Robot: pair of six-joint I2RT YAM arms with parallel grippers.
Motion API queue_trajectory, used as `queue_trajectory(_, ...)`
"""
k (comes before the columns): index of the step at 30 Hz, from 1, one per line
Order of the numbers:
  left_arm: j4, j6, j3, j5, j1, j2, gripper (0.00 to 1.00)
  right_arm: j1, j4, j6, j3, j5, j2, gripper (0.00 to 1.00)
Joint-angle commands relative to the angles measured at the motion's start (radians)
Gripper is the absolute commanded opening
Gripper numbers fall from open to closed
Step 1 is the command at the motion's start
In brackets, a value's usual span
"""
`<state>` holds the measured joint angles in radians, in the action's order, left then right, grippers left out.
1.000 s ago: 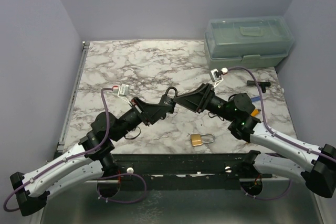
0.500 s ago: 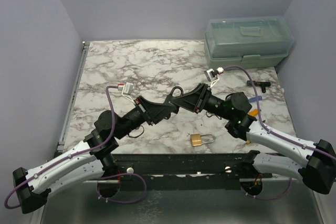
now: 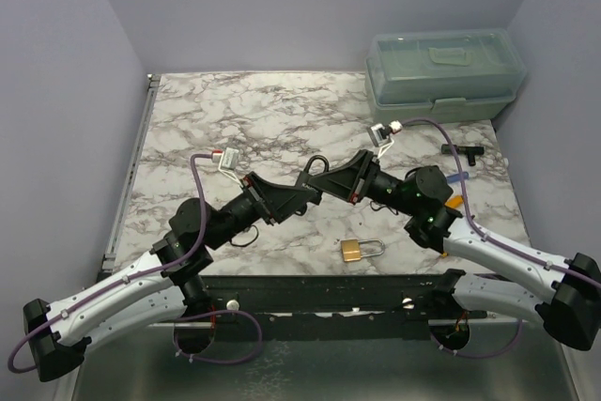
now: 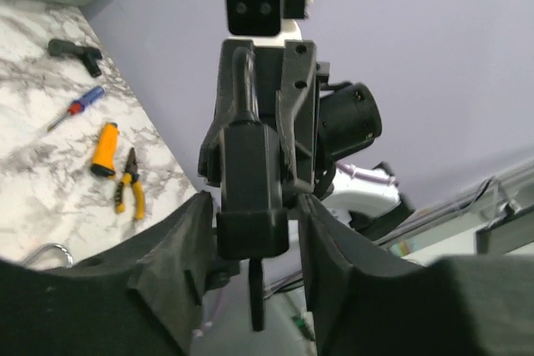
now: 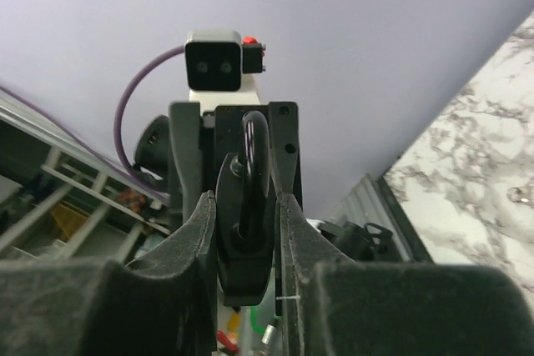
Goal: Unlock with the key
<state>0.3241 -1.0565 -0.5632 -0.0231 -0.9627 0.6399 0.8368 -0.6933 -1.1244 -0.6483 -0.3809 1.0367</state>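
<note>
No legible text, labels or numbers in any view. Brass padlock on the surface, black padlock and the green toolbox: any markings on them are too small or blurred to read.

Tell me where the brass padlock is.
In the top view the brass padlock lies on the marble table near its front edge, right of centre, beside the right arm.
</note>
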Motion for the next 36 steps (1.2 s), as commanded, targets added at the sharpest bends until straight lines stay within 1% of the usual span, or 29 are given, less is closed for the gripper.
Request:
queue_trajectory(1, -0.089, 0.019, 0.001, 0.059, 0.005, -0.026, 0.59, 0.010, 0.074, 0.037, -0.033, 0.026, -0.055, 0.00)
queue_trajectory(4, -0.140, 0.014, 0.022, 0.073, 0.004, -0.064, 0.76, 0.010, 0.124, 0.041, -0.038, 0.053, -0.071, 0.00)
queue_trajectory(6, -0.176, 0.012, 0.034, 0.085, 0.005, -0.093, 0.84, 0.011, 0.139, 0.039, -0.034, 0.064, -0.076, 0.00)
queue_trajectory(8, -0.206, 0.013, 0.042, 0.099, 0.005, -0.122, 0.89, 0.010, 0.146, 0.033, -0.029, 0.075, -0.080, 0.00)
queue_trajectory(10, -0.236, 0.021, 0.048, 0.108, 0.005, -0.151, 0.91, 0.010, 0.160, 0.028, -0.029, 0.090, -0.084, 0.00)
queue_trajectory(15, -0.369, 0.063, 0.026, 0.121, 0.005, -0.219, 0.90, 0.010, 0.245, 0.029, -0.050, 0.133, -0.111, 0.00)
queue_trajectory(19, -0.457, 0.099, 0.018, 0.127, 0.005, -0.274, 0.85, 0.010, 0.353, 0.029, -0.063, 0.198, -0.146, 0.00)
queue_trajectory(22, -0.516, 0.125, 0.014, 0.127, 0.005, -0.300, 0.79, 0.010, 0.384, 0.021, -0.060, 0.235, -0.159, 0.00)
queue_trajectory(25, -0.551, 0.150, 0.010, 0.114, 0.005, -0.310, 0.75, 0.010, 0.416, 0.017, -0.068, 0.262, -0.158, 0.00)
queue_trajectory(30, -0.581, 0.194, -0.010, 0.077, 0.005, -0.264, 0.70, 0.010, 0.459, 0.020, -0.098, 0.277, -0.133, 0.00)
queue_trajectory(36, -0.574, 0.238, -0.060, 0.025, 0.004, -0.122, 0.63, 0.010, 0.469, 0.027, -0.127, 0.266, -0.089, 0.00)
